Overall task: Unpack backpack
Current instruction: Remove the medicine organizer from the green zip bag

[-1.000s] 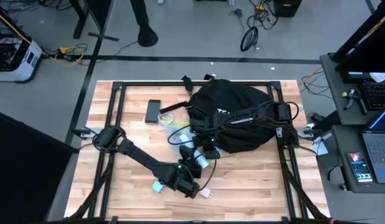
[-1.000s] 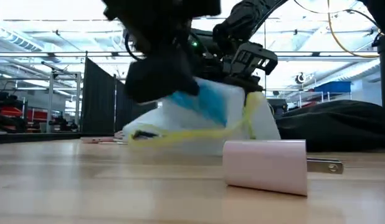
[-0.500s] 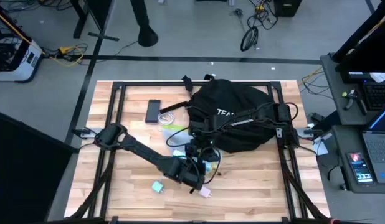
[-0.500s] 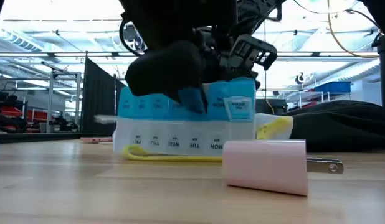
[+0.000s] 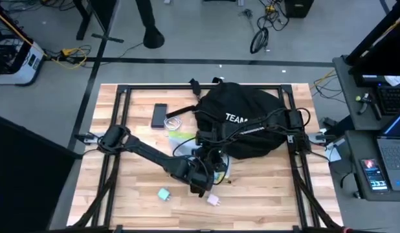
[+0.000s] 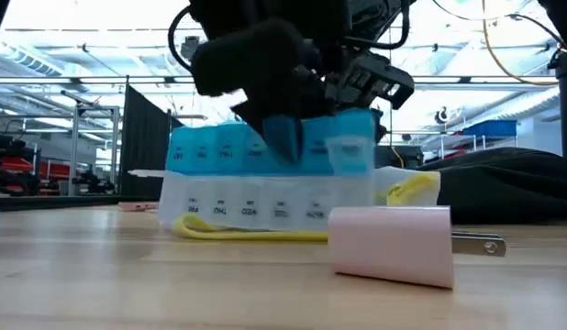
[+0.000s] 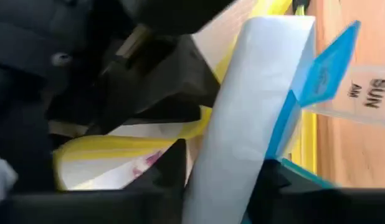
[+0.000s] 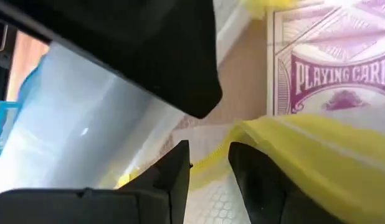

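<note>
Backpack (image 5: 246, 122) lies on table (image 5: 122, 200) just behind both grippers, right arm stretched across it. Left gripper (image 5: 201, 173) is clamped on weekly pill organizer (image 6: 270, 183), blue lids up, base touching wood. Right gripper (image 5: 216, 155) sits just beside it, fingers nearly closed round yellow-edged bag (image 8: 317, 149); playing cards box (image 8: 332, 68) just past. Pink charger (image 6: 394, 243) nr left gripper.

The wooden desk (image 5: 265, 188) carries the black backpack (image 5: 248, 120) toward its far right, with a dark phone (image 5: 159, 116) lying flat to its left. Nearer the front lie a small teal block (image 5: 164, 193) and a pale pink charger plug (image 6: 391, 244) — well apart from the backpack. Between them and the backpack, a blue-lidded weekly pill box (image 6: 270, 180) stands on the desk, with a yellow-edged clear bag (image 6: 407, 189) just beside it.
</note>
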`<action>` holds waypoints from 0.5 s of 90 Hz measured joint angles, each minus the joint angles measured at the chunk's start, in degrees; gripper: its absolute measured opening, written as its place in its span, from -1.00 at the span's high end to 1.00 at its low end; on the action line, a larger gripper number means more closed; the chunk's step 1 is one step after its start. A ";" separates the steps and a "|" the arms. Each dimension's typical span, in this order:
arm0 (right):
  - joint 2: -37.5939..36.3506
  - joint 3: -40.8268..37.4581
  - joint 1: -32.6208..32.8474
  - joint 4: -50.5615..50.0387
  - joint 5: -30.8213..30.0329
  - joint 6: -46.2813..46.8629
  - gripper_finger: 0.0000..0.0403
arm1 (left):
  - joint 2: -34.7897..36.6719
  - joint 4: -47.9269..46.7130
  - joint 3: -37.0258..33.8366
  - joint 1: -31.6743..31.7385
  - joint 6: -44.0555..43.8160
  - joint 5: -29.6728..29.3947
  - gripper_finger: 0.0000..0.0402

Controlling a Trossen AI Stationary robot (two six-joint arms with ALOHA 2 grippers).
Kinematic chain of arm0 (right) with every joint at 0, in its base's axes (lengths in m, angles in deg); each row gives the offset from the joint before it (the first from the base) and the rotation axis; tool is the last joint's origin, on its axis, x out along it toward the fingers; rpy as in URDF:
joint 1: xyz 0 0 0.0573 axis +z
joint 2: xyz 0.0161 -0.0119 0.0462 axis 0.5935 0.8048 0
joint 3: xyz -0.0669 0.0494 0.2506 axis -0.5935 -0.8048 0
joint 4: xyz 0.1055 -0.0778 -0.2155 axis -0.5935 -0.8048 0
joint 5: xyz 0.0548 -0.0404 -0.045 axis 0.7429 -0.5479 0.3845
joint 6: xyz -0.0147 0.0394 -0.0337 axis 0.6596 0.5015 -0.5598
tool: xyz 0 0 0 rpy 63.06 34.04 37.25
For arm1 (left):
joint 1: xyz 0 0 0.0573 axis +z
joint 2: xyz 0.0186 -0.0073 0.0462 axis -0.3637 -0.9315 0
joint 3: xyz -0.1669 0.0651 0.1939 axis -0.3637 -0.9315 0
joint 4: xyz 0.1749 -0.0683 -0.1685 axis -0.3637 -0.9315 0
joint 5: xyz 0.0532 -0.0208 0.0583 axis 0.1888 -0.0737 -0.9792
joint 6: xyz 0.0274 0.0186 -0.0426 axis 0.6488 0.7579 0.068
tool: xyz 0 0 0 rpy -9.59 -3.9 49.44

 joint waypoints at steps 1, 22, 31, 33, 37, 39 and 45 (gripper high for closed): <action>-0.05 0.00 0.02 -0.14 -0.02 0.13 0.46 | 0.02 -0.27 0.18 -0.05 -0.15 0.01 0.62; -3.03 0.04 0.63 -1.97 -4.89 1.14 0.46 | -0.73 -15.01 10.50 -3.09 -8.12 -3.06 0.98; -3.30 0.04 0.52 -2.15 -5.58 1.19 0.46 | -0.50 -24.24 17.06 -5.33 -12.43 -3.02 0.99; -3.24 0.03 0.55 -2.14 -5.67 1.20 0.46 | -0.50 -26.08 18.20 -5.91 -13.52 -3.02 0.99; -3.24 0.02 0.63 -2.13 -6.05 1.21 0.46 | -0.50 -29.00 20.27 -6.89 -16.45 -2.95 0.99; -3.27 0.02 0.69 -2.03 -6.18 1.21 0.46 | -0.50 -30.33 20.86 -7.39 -18.10 -2.80 0.99; -3.29 0.02 0.87 -2.17 -6.23 1.41 0.46 | -0.34 -37.39 22.12 -9.34 -24.64 -1.84 0.99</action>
